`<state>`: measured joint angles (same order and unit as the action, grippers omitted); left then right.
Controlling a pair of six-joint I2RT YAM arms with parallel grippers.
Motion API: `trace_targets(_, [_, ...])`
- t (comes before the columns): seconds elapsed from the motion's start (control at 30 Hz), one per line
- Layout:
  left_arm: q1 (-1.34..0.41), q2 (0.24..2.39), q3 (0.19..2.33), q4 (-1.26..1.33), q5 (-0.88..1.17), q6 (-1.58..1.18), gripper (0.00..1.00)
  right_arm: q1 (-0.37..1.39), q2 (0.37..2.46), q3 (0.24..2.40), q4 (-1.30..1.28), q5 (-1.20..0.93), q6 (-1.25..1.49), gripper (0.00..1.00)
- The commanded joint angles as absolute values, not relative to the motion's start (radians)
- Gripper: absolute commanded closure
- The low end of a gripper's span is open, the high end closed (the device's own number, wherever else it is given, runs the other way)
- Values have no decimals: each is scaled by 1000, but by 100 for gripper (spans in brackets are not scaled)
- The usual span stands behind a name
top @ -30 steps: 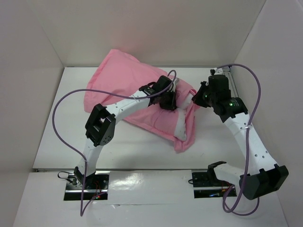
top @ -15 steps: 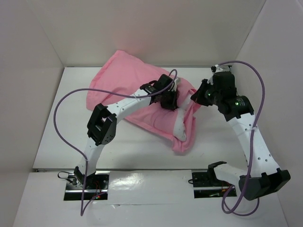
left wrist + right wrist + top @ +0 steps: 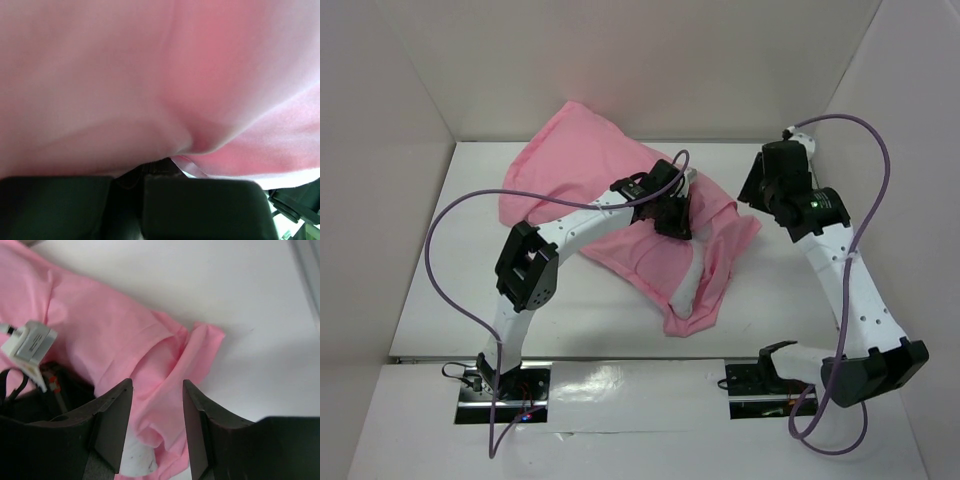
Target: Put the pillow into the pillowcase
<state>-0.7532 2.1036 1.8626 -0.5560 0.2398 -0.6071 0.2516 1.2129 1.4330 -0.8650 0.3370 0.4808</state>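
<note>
Top external view: the pillowcase [image 3: 570, 150] sprawls across the table [image 3: 440, 300], its bulging closed end toward 11 o'clock and its mouth trailing toward 5 o'clock. The left gripper [image 3: 672, 214] sits over the middle of the cloth, its fingers pressed together on a pucker of pink fabric. The left wrist view shows that pucker drawn into the jaws. The pinch likely anchors the case so it cannot slide while the mouth is worked. Only a sliver of the pillow [image 3: 688, 288] shows white at the mouth. The rest seems to lie inside, so the stuffing looks nearly done. At 2 o'clock the right gripper [image 3: 750, 190] hangs just beside the cloth's corner. Its fingers [image 3: 112, 415] are spread with nothing between them, probably free to take a hold on the hem.
</note>
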Motion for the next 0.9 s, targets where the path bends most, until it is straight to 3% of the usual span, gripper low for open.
trace_targets(0.0, [-732, 2121, 1824, -729, 181, -621, 100, 320, 1210, 1401, -893, 307, 472, 48])
trace_targets(0.1, [-732, 2121, 1824, -729, 190, -621, 100, 414, 1165, 1303, -893, 282, 528, 47])
trace_targets(0.13, [-732, 2112, 1835, -729, 190, -621, 100, 431, 1149, 1277, -893, 261, 544, 42])
trace_targets(0.17, [-732, 2112, 1835, -729, 180, -621, 100, 461, 1131, 1209, -893, 247, 583, 31])
trace_targets(0.23, [-732, 2112, 1859, -729, 166, -630, 100, 488, 1076, 1129, -879, 207, 623, 26])
trace_targets(0.47, [-721, 2146, 2076, -837, 69, -614, 100, 512, 945, 891, -811, 193, 805, 24])
trace_targets(0.57, [-759, 2100, 2129, -952, -4, -552, 69, 512, 868, 850, -801, 224, 868, 24])
trace_targets(0.6, [-771, 2074, 2115, -972, -58, -552, 40, 500, 848, 824, -801, 224, 879, 24])
trace_targets(0.73, [-866, 1898, 1981, -983, -162, -516, 0, 466, 764, 743, -761, 164, 943, 24])
trace_targets(0.87, [-971, 1795, 1901, -1017, -231, -515, 0, 456, 742, 704, -749, 118, 953, 22])
